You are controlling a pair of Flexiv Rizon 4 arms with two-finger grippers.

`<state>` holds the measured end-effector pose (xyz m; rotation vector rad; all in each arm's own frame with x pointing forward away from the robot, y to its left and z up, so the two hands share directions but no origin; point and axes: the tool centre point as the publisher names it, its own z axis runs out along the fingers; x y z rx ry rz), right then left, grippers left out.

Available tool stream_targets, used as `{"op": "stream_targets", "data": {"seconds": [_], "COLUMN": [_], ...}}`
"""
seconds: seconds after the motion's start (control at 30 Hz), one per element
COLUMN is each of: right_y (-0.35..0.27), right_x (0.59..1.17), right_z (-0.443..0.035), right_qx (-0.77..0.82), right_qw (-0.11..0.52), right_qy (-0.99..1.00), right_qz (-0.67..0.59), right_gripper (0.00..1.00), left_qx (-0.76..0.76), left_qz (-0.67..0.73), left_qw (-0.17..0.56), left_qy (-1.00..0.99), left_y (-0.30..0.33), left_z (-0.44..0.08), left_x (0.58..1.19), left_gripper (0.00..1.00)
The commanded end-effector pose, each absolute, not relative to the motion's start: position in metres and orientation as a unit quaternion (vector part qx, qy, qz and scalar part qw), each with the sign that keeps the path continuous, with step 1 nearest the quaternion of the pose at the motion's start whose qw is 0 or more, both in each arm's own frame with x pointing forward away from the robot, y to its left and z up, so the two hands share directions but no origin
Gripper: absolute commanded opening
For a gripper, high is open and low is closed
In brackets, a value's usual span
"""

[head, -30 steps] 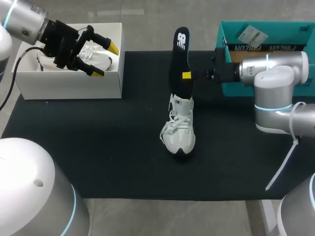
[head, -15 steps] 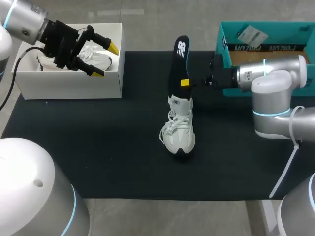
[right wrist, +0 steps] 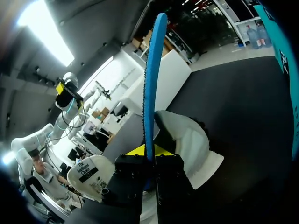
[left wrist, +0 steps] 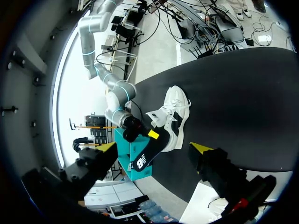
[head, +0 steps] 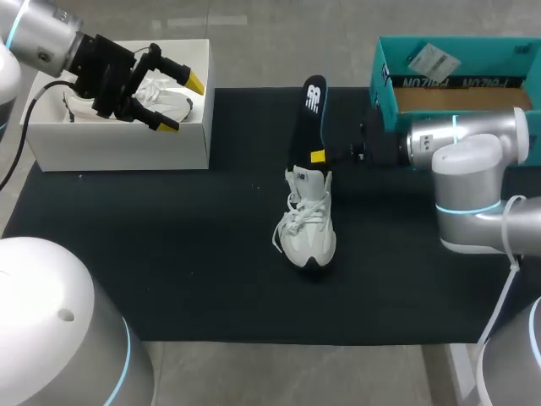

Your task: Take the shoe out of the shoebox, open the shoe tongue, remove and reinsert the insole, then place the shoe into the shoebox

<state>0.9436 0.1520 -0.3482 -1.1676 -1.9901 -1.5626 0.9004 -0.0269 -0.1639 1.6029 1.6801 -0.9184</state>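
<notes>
**While the insole is pinched, the shoe stands alone on the mat**

Head view: a white lace-up sneaker point(head: 308, 216) is set mid black mat point(head: 169, 254), well apart from the white cardboard shoebox point(head: 118, 150) and the teal cardboard box point(head: 390, 127). A thin black foam insole point(head: 306, 118) is held upright at the shoe's opening, clamped low by the right gripper point(head: 319, 156). The left gripper point(head: 177, 103) is spread wide over the white box, empty.

Left wrist view: the same layout is shown.

Right wrist view: the insole point(right wrist: 150, 84) is seen edge-on between the fingers.

The insole is judged light and bendy, so a low grip is advised. The shoe is likely to slide.
</notes>
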Motion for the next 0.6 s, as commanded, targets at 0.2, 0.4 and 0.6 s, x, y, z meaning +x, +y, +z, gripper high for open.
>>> {"op": "stream_targets", "data": {"seconds": [0.2,0.4,0.6], "right_y": [0.151,0.151,0.145], "right_x": [0.940,0.952,0.967], "right_z": [-0.343,-0.328,-0.319], "right_qx": [-0.416,-0.403,-0.394], "right_qw": [0.163,0.149,0.139], "right_qy": [-0.700,-0.714,-0.724], "right_qz": [-0.557,-0.552,-0.549], "right_gripper": [0.31,0.40,0.36], "left_qx": [0.610,0.610,0.610], "left_qz": [-0.348,-0.348,-0.348], "left_qw": [0.316,0.316,0.316], "left_qy": [0.638,0.638,0.638], "left_y": [-0.027,-0.027,-0.027], "left_z": [-0.164,-0.164,-0.164], "left_x": [0.901,0.901,0.901], "left_gripper": [1.00,1.00,1.00]}}
